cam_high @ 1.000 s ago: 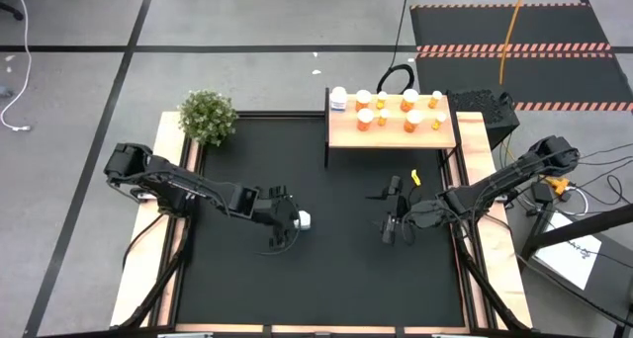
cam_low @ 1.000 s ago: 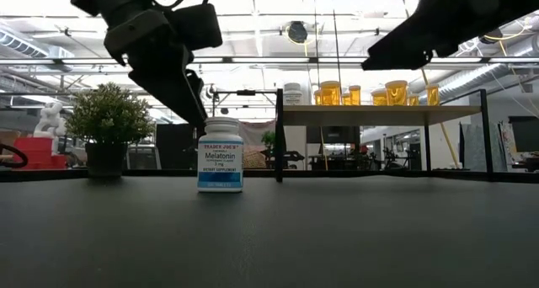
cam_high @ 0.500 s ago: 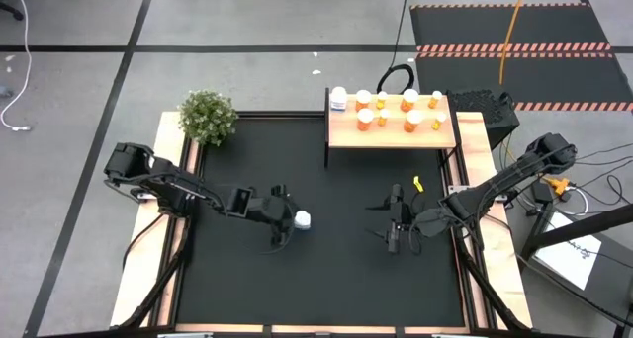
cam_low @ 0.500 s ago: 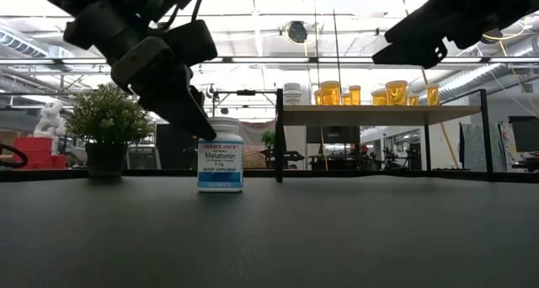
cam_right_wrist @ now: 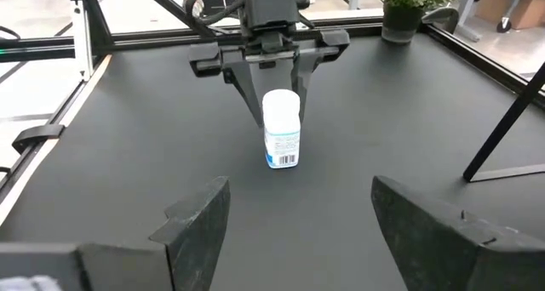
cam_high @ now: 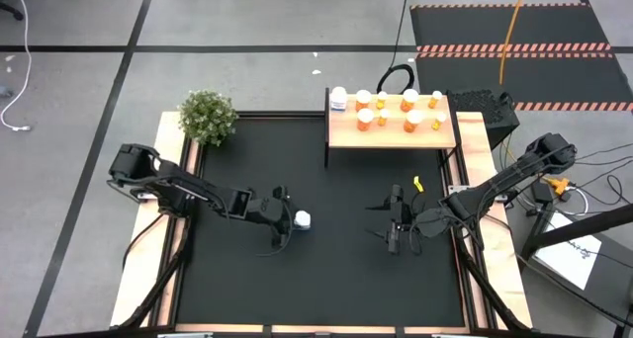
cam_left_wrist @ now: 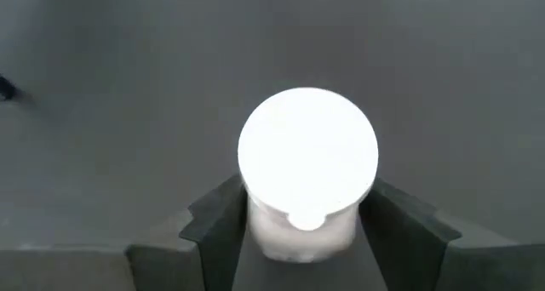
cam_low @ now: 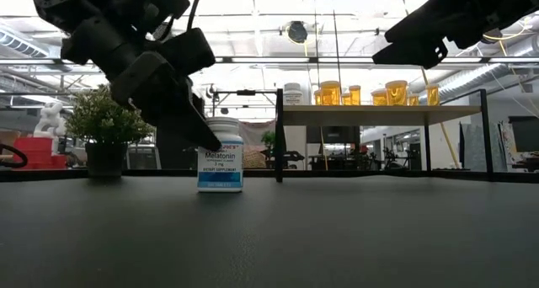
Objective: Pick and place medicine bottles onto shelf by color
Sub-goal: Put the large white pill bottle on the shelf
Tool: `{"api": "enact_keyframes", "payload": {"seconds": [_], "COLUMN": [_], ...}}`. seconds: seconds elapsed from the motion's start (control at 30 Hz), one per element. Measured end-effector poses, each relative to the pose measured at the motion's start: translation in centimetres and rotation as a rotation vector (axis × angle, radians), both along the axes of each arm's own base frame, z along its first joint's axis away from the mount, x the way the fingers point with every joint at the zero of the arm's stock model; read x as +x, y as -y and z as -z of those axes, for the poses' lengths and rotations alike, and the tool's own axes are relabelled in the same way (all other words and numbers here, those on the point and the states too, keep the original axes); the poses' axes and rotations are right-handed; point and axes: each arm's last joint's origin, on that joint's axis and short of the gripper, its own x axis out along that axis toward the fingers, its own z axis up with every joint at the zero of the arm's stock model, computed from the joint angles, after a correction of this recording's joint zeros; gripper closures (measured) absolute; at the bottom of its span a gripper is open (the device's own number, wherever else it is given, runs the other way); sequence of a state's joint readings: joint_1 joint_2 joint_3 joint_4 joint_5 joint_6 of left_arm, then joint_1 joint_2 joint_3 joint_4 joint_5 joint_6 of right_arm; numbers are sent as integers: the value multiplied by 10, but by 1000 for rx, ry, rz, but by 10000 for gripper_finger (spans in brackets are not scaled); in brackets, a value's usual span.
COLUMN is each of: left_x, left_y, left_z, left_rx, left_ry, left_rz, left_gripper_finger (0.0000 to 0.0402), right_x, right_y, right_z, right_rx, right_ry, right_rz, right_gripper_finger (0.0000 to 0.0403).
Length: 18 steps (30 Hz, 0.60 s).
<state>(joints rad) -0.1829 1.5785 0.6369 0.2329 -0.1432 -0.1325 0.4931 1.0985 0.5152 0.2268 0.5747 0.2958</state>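
While the low view hides contact, the left wrist view shows the left pincer [cam_left_wrist: 308, 231] straddling the white bottle [cam_left_wrist: 307, 155] upright mid-worktop [cam_high: 336, 269], fingers beside its sides, grip undeterminable. Right pincer [cam_right_wrist: 294, 219] hovers spread, facing it.

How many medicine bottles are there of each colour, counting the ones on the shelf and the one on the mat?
White bottles: 2, one standing on the black mat, one at the shelf's corner
Orange bottles: 8, all on the shelf
Total: 10
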Motion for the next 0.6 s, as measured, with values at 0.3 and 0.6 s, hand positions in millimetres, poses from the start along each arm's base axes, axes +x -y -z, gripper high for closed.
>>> {"api": "enact_keyframes", "payload": {"seconds": [0.3, 0.6], "left_x": [8, 7], "left_y": [-1, 0], "left_z": [14, 3], "left_rx": [72, 63], "left_ry": [21, 64], "left_rz": [-47, -35], "left_gripper_finger": [205, 237], "right_x": [-2, -2], "right_y": [1, 1], "right_z": [6, 6], "right_rx": [20, -3], "right_ry": [-8, -14], "right_rz": [11, 0], "right_gripper_finger": [124, 124]}}
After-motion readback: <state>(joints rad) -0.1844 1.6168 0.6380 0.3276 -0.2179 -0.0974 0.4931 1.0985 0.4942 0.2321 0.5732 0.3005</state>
